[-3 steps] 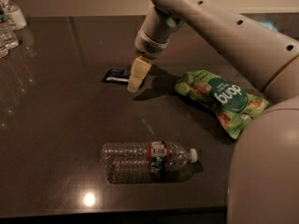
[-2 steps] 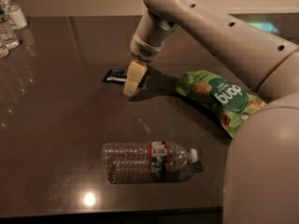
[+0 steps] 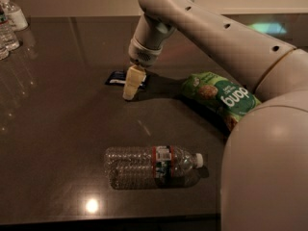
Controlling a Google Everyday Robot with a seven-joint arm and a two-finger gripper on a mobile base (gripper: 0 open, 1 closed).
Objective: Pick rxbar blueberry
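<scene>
The rxbar blueberry [image 3: 117, 78] is a small flat dark navy bar with a white patch. It lies on the dark table [image 3: 57, 129] left of centre, toward the back. My gripper [image 3: 130, 94] hangs from the arm and points down at the table. It is over and in front of the bar and covers the bar's middle. The gripper's tip is at or just above the table surface.
A green snack bag [image 3: 222, 96] lies to the right of the gripper. A clear plastic water bottle [image 3: 151, 165] lies on its side near the front. Several bottles [image 3: 9, 24] stand at the far left back corner. My arm's large body fills the right side.
The arm has swung left and the gripper has moved left with it, closer to the bar. The bar, bag and bottle have not moved.
</scene>
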